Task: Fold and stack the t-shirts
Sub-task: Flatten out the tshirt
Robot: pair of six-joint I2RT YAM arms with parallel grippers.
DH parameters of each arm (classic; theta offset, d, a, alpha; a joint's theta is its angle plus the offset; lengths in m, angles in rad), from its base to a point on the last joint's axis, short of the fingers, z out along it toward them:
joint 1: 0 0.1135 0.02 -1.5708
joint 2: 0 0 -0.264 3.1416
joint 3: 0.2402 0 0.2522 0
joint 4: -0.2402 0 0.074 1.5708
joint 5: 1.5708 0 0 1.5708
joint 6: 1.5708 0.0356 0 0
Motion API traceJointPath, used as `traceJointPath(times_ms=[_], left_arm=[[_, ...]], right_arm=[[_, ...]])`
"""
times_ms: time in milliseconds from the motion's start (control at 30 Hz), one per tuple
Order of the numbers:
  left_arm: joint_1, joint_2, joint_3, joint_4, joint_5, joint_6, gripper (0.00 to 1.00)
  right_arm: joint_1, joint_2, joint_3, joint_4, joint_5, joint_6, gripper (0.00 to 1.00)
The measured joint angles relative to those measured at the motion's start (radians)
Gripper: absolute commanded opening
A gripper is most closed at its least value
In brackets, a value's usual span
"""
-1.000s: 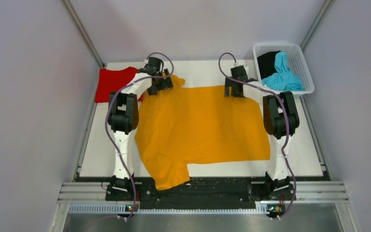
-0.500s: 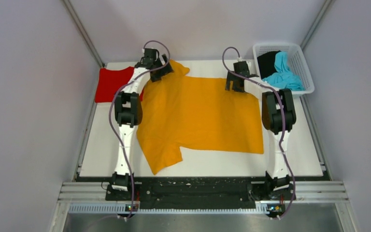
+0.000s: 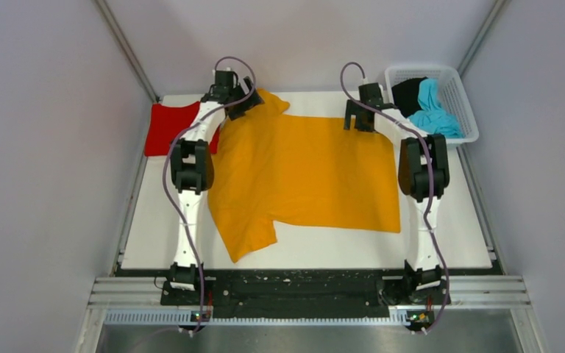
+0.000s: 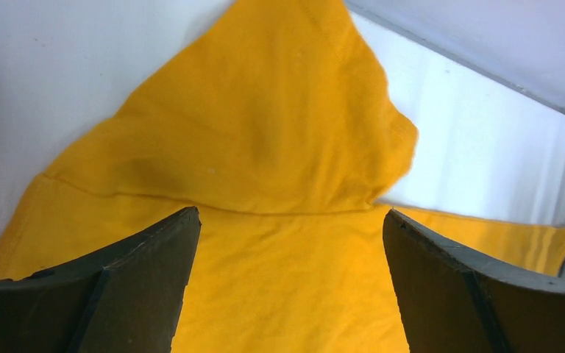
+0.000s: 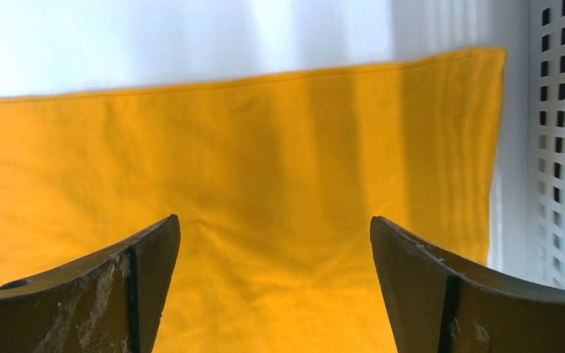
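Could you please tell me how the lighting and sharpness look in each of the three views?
Top external: even, soft light, no glare, orange-yellow t-shirt sharp. Left wrist: cloth sharp, fingers dark and shaded, white table very bright. Right wrist: soft vertical shadow bands run across shirt and table, and the cloth is slightly blurred.

We log: orange-yellow cotton tee, flat beneath both jaws; red cotton tee, folded, left of left jaws; cyan-blue cotton tee and black cotton tee, bunched, right of right jaws.
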Motion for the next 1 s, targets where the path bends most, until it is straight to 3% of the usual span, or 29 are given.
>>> traceJointPath(times_ms=[200,400,633,733,1000], left_arm=[[0.000,-0.243,-0.204,0.038,0.011,0.039,0.99],[-0.007,-0.646,-0.548,0.111,0.000,0.084,0.99],[-0.063,-1.006,-1.005,0.141,-0.098,0.068,0.98],[-0.148,-1.100,-1.181,0.081,-0.181,0.034,0.96],[-0.389,-1.424,-1.567,-0.289,-0.363,-0.211,0.92]], right_arm=[[0.032,-0.116,-0.051,-0.025,0.005,-0.024,0.99],[0.096,-0.405,-0.282,-0.014,0.018,0.009,0.99],[0.115,-0.711,-0.632,-0.003,0.032,0.099,0.99],[0.115,-0.809,-0.760,-0.011,0.044,0.133,0.99],[0.115,-1.019,-0.975,-0.003,0.066,0.197,0.99]])
